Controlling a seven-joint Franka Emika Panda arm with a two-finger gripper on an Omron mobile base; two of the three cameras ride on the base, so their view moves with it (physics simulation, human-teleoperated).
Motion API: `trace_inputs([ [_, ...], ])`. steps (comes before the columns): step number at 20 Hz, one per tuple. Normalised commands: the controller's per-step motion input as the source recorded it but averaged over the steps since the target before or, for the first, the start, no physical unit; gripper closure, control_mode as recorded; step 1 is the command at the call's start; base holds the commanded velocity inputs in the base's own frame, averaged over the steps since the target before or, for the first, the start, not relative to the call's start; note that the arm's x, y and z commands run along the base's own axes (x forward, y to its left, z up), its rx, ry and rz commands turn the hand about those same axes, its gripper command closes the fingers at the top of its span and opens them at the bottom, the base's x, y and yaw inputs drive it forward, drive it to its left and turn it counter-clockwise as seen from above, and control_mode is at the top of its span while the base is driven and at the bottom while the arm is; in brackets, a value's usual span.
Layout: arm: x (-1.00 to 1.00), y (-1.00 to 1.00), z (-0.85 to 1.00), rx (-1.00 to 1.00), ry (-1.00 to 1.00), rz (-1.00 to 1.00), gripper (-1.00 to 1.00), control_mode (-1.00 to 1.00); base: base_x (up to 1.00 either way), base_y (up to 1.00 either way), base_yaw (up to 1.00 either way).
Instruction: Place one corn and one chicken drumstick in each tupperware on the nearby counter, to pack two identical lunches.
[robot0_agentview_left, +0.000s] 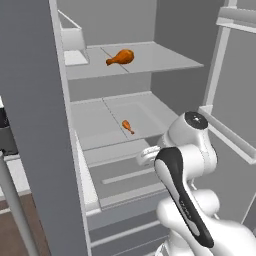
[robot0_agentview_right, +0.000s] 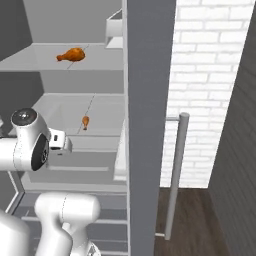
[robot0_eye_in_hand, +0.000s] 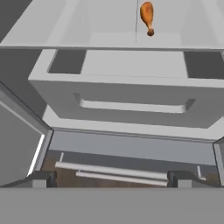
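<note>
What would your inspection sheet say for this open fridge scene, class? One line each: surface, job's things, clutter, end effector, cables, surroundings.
Surface: grey fridge shelves, a drawer below.
Job's things: one chicken drumstick on the upper shelf, a smaller-looking drumstick on the lower shelf; corn and tupperware nothing seen.
Clutter: pale bin at the upper shelf's left.
End effector: open, empty, facing the drawer.
Cables: nothing seen.
Surroundings: white brick wall, wood floor.

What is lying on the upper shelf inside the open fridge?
One chicken drumstick lies on the upper shelf, with a pale bin at its left end. A door hides the shelf further left; no corn is visible.
</note>
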Motion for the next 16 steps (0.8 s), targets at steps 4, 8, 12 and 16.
trace_inputs([
  [4, 0.0, 0.0, 0.0, 0.0, 0.0, 0.0, -1.0, 1.0, 0.25, -0.24, 0.25],
  [8, 0.0, 0.0, 0.0, 0.0, 0.0, 0.0, -1.0, 1.0, 0.49, 0.23, 0.09],
  [12, 0.0, 0.0, 0.0, 0.0, 0.0, 0.0, -1.0, 1.0, 0.92, 0.25, 0.03],
  [16, 0.0, 0.0, 0.0, 0.0, 0.0, 0.0, -1.0, 1.0, 0.97, 0.04, 0.0],
])
